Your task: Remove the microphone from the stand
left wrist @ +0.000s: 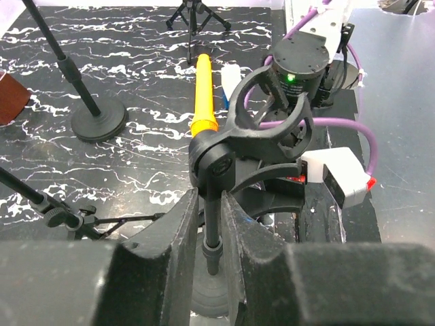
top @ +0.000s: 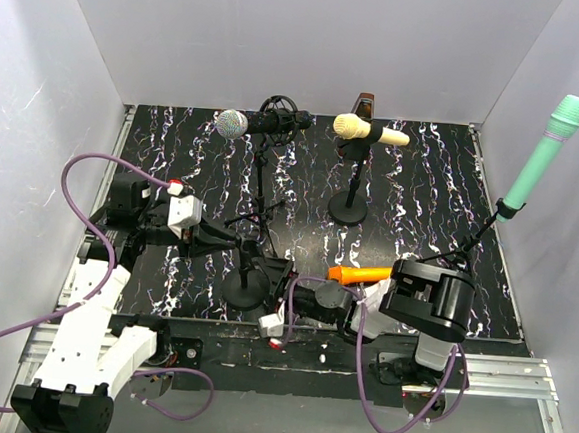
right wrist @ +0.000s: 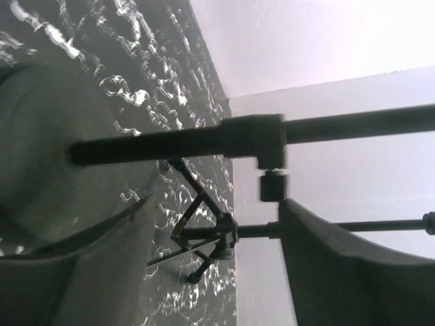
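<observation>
An orange microphone [top: 360, 274] [left wrist: 203, 95] lies flat on the black marbled table, beside my right arm. The short black stand [top: 244, 291] is near the front edge, and its clip [left wrist: 272, 115] is empty. My left gripper [top: 239, 243] [left wrist: 212, 231] is shut on the stand's thin pole [left wrist: 212, 217] just under the clip. My right gripper [top: 283, 278] [right wrist: 204, 258] sits low beside the stand's round base [right wrist: 41, 136]. It is open, its fingers [right wrist: 340, 272] are spread wide, and the pole [right wrist: 177, 142] lies beyond their tips.
A silver-headed microphone [top: 233, 123] on a tripod stand and a cream microphone [top: 369, 131] on a round-base stand are at the back. A green microphone [top: 545, 156] on a tripod leans by the right wall. A purple cable [left wrist: 340, 125] loops near the right arm.
</observation>
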You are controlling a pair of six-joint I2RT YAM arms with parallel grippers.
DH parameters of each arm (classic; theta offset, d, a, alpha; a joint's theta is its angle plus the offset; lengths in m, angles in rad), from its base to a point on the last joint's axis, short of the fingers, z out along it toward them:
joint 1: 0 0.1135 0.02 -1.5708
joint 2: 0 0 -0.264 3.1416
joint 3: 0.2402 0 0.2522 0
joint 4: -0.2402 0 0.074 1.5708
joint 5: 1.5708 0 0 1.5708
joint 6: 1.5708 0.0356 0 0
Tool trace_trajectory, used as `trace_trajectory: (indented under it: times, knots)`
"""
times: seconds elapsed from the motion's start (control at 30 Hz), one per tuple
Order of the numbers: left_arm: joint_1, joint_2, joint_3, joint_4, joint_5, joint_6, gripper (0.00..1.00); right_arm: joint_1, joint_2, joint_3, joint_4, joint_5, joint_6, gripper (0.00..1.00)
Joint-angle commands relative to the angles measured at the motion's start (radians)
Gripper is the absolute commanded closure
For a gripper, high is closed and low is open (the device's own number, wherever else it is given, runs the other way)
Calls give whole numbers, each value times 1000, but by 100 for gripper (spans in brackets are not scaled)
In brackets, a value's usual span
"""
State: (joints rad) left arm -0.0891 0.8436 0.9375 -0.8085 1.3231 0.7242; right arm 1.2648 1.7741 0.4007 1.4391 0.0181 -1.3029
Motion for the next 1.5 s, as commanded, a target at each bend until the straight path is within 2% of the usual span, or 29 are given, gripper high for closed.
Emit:
trace_trajectory:
  times: [0.0,0.1,0.17,0.3,0.4,0.47,0.53,0.67,0.87,1.03,1.2,1.3,1.37,1.47]
  knots:
    - [-3,-15,-9,-43,-44,7,97,22,-7,-63,146,11,-56,16]
    - [-3,-24,-14,-55,-48,23,76,22,-100,-103,55,10,-27,13]
    - [-3,-29,-17,-61,-38,29,68,22,-204,-118,-73,16,60,13]
    - [-3,-38,-11,-109,-18,70,55,-5,-493,-89,-502,0,351,14]
    - [-3,-34,-3,-126,-18,84,45,-27,-554,-30,-728,36,506,14]
    - [-3,-20,4,-126,-12,90,42,-76,-559,65,-959,-62,681,16]
    - [-3,1,18,-126,-5,92,41,-167,-526,224,-1221,-247,918,19]
    - [-3,43,67,-130,17,80,41,-292,-473,406,-1427,-548,1167,19]
    - [-3,74,81,-129,53,75,41,-412,-406,477,-1424,-782,1451,20]
    - [-3,83,52,-130,90,66,43,-433,-274,524,-1373,-951,1586,26]
    - [-3,75,43,-129,113,61,47,-436,-145,562,-1196,-1061,1795,29]
    - [-4,69,47,-127,114,58,49,-446,-76,570,-992,-1125,1988,30]
    - [-4,66,49,-127,117,54,50,-458,-47,569,-889,-1130,2091,30]
    - [-4,61,47,-126,125,55,51,-473,-15,582,-836,-1117,2159,31]
